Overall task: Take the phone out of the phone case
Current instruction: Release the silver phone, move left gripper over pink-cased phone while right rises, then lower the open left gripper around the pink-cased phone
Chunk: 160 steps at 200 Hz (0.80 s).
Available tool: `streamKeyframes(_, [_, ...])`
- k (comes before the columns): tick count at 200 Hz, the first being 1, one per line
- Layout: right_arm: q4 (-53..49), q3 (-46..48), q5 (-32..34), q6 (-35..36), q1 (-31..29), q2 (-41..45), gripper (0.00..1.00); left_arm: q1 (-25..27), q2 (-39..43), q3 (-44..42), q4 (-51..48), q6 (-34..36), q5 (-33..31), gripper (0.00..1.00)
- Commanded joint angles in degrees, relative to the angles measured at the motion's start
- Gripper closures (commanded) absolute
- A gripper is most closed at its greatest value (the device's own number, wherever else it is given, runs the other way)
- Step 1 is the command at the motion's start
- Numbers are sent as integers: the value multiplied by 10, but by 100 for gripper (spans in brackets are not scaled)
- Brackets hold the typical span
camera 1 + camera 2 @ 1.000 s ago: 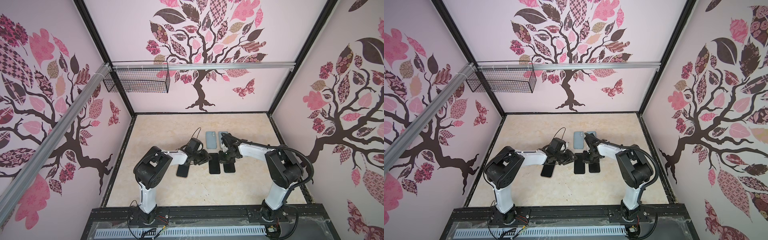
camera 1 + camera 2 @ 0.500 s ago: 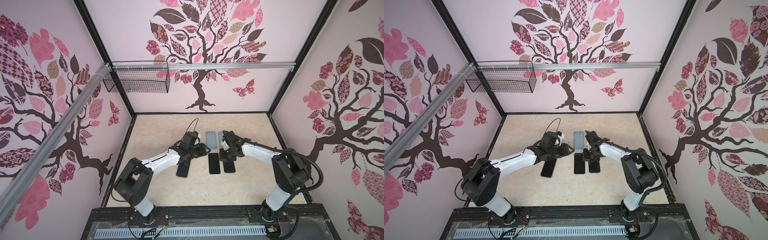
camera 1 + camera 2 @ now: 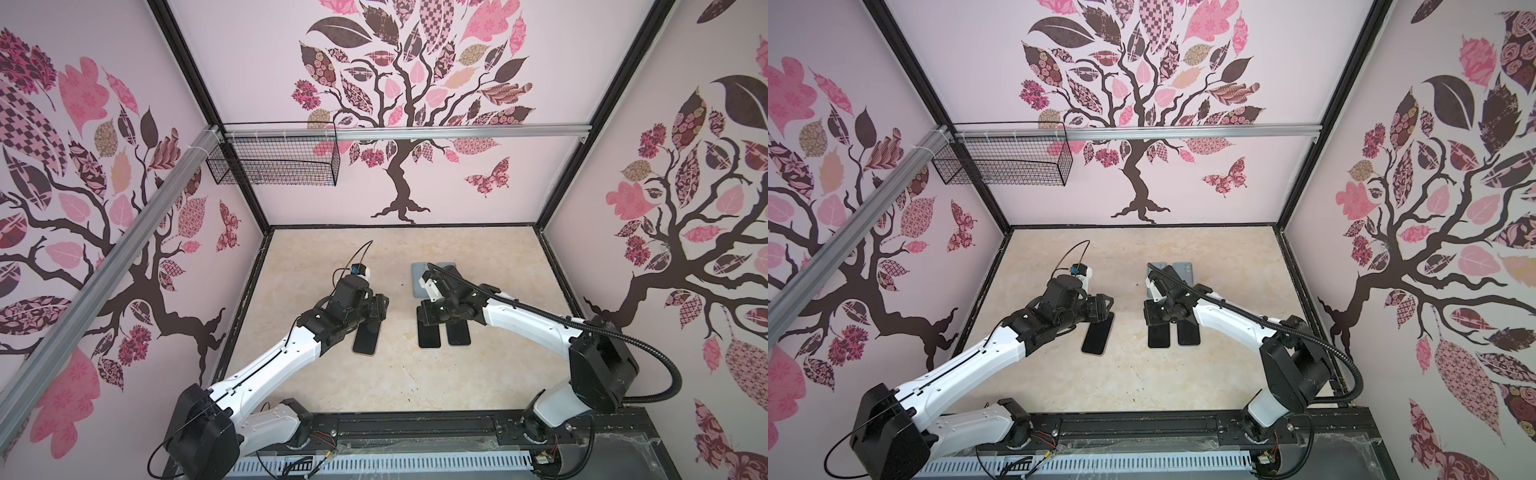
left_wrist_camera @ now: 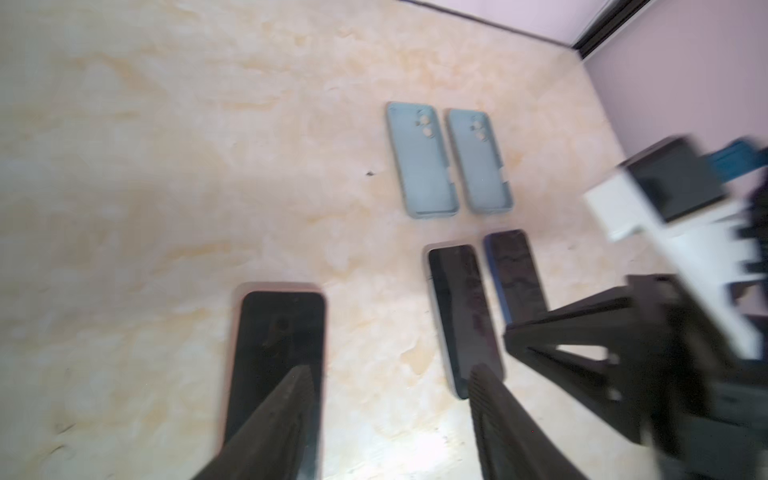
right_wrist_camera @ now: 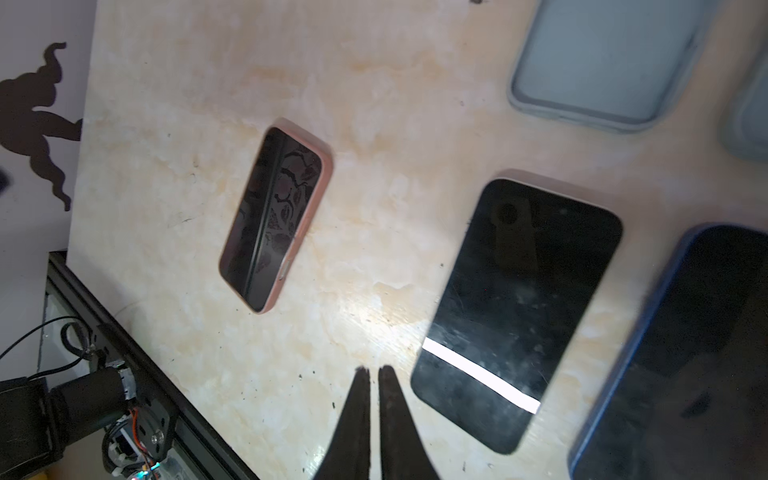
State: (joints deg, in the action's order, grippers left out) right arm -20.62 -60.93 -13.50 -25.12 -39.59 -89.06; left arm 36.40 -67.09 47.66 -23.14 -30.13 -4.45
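The phone in its pink phone case (image 3: 368, 338) (image 3: 1097, 338) (image 4: 278, 353) (image 5: 274, 224) lies screen up, left of centre on the table. My left gripper (image 3: 376, 307) (image 3: 1100, 309) (image 4: 390, 370) hovers over the phone's far end, open, with nothing gripped between its fingers. My right gripper (image 3: 428, 316) (image 3: 1152, 318) (image 5: 374, 368) hangs over the table, just beside a bare phone, and is shut apart from a thin slit, holding nothing.
Two bare phones (image 3: 429, 334) (image 3: 458, 332) lie side by side under the right arm. Two empty grey-blue cases (image 4: 422, 162) (image 4: 480, 162) sit behind them. A wire basket (image 3: 274, 160) hangs on the back-left wall. A black rail (image 3: 415, 428) runs along the table's front.
My left gripper has opened wider and shifted a little left, over the cased phone's far end. The right gripper has edged left, and a thin slit has opened between its fingers.
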Motion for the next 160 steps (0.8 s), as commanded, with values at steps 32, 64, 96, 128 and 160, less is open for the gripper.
streamKeyframes(32, [106, 37, 11, 8, -3, 121, 68, -2, 1, -67, -82, -1, -45, 18])
streamKeyframes(64, [138, 66, 54, 16, -3, 191, 49, -13, -22, -76, -74, 9, -21, 13])
streamKeyframes(96, [115, 60, 68, 29, -3, 205, 35, -16, -58, -67, -70, 23, 13, 10])
streamKeyframes(128, [113, 70, 72, 29, -3, 206, 29, -16, -99, -60, -71, 33, 34, 10])
streamKeyframes(160, [116, 82, 69, 25, -3, 203, 29, -16, -120, -49, -81, 43, 26, 10])
